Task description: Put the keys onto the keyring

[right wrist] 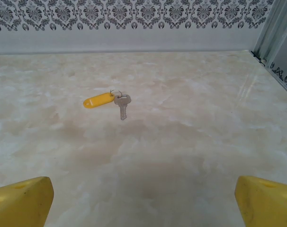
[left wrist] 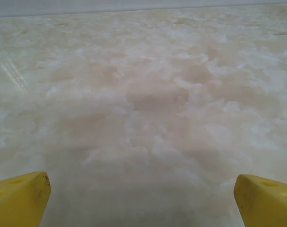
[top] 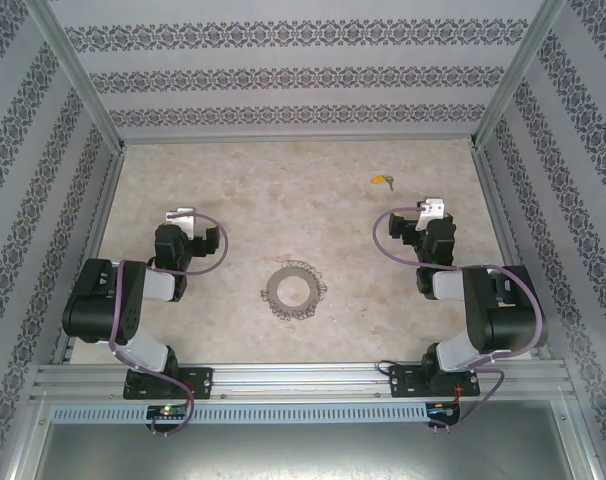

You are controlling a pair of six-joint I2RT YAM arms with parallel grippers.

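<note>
Pickup not begun; yellow-tagged key [right wrist: 122, 100] far right, keyring [top: 276, 290] central on desk [top: 223, 180]; both jaws spread, empty; next, right jaws must reach key.

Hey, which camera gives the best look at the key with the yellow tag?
The right wrist view: the key lies flat ahead, its silver blade, yellow tag and small linking loop all distinct. The top external view shows the key as a tiny yellow speck toward the far right.
</note>
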